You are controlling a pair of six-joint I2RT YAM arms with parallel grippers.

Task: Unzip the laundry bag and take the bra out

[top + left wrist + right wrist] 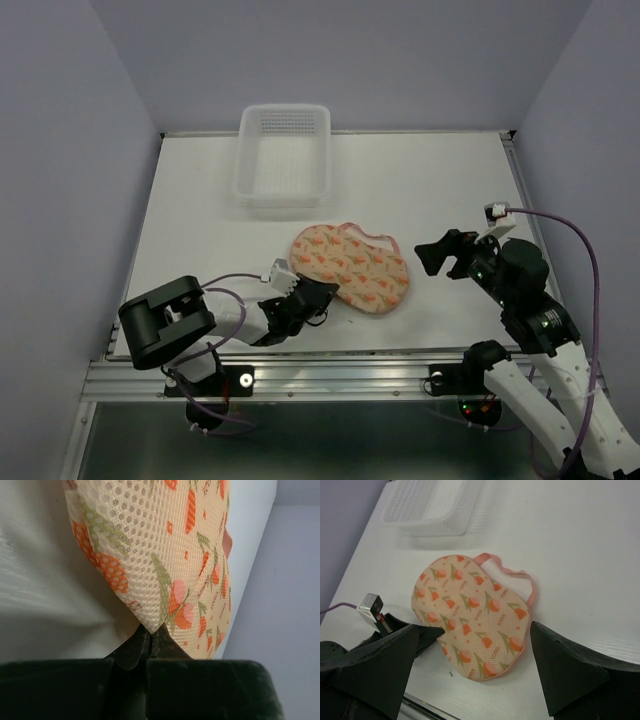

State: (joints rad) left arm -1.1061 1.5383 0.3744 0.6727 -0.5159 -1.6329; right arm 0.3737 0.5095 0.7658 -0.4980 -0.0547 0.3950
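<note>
At bag (355, 265) corner, left claw (328, 291) clamped.

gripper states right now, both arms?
Left gripper: closed, pinching the edge of the laundry bag.
Right gripper: open, holding nothing.

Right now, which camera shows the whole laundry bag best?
Right wrist: the laundry bag shows large and nearly whole. Top external shows it smaller. Left wrist shows only one mesh corner, pinched by the left gripper.
</note>
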